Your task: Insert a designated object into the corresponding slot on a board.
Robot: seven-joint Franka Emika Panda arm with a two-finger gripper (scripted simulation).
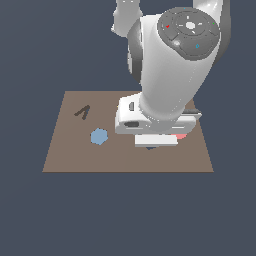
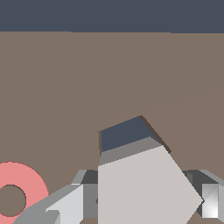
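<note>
In the wrist view the designated object (image 2: 144,188), a light grey pentagonal block, sits between my fingertips (image 2: 65,205), which press on its two sides. My gripper (image 2: 142,203) is shut on it. The block stands low over the slot (image 2: 124,133), a dark navy recess in the brown board (image 2: 109,74). Only the slot's far part shows past the block's edge. In the exterior view my gripper (image 1: 156,141) is down close to the board (image 1: 75,155), and the block shows under the hand. A dark sliver of the slot (image 1: 150,148) peeks out under the hand.
A pink ring (image 2: 17,192) lies flat on the board beside my gripper, and its edge (image 1: 181,136) shows in the exterior view. A blue hexagon (image 1: 99,136) and a thin dark V mark (image 1: 83,112) lie toward the exterior view's left.
</note>
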